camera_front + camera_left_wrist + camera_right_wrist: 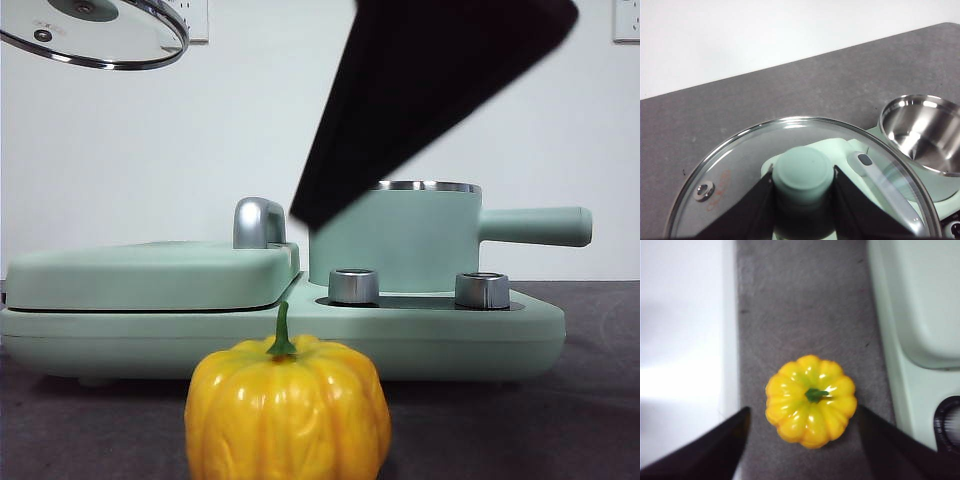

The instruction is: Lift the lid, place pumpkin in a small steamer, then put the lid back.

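Between the left gripper (802, 187) fingers, the lid (800, 175) hangs clamped by its knob, its near edge cut off. Below the spread-apart right gripper (802, 440), the pumpkin (811, 401) sits ungrasped beside the uncovered small steamer (400, 240).

The pot (400, 238) stands uncovered, its steel mouth (922, 131) bare; the lid (95, 30) hangs high off to one side, clamped by the left gripper (802, 187). A dark arm (420, 90) slants across the space in front of the pot. Bare table lies all round the pumpkin (811, 400), between the right gripper's (802, 440) spread jaws. Nearest obstacle: the cooker's base (900, 390).
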You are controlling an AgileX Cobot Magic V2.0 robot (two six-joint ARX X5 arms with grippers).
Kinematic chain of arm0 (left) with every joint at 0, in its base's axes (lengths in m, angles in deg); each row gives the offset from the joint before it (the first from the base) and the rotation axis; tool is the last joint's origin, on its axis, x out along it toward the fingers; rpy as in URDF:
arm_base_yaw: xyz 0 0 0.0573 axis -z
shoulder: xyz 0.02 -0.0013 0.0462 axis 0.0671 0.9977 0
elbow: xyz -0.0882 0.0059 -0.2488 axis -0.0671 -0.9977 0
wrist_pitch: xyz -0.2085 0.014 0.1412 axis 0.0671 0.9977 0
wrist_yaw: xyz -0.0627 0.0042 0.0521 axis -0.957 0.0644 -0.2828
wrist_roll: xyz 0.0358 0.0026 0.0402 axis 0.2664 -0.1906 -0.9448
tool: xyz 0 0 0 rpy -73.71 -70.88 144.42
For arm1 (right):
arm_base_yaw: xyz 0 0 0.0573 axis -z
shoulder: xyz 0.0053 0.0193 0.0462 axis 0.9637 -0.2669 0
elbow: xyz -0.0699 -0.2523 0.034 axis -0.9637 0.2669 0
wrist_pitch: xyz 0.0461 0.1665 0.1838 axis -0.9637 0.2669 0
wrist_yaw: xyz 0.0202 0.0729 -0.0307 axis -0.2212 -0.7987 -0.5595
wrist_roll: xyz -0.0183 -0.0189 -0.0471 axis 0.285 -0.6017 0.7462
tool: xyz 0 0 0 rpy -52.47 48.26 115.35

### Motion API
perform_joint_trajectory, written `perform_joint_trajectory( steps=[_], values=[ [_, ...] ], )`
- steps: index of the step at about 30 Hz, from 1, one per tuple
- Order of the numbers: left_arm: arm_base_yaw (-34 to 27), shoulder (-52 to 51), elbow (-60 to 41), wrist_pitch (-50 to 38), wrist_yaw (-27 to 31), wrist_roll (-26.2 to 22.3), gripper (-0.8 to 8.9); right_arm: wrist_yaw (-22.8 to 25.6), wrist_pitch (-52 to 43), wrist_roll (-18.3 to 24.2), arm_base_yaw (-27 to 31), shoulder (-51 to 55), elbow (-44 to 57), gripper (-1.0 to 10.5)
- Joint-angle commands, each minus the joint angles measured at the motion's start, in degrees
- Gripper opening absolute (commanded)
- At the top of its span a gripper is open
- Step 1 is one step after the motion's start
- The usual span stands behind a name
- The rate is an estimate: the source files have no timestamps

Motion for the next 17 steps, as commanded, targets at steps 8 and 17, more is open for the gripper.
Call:
perform_joint_trajectory(
  steps=[8, 17],
  values=[
    [0.2, 0.0, 1.1, -1.2, 0.0, 0.2, 0.14, 0.5, -2.6, 0.5, -1.4, -6.8, -1.1, 4.4],
    [0.2, 0.0, 1.1, -1.2, 0.0, 0.2, 0.14, 0.7, -6.6, 0.4, -1.4, -12.6, -1.1, 4.7]
  ],
)
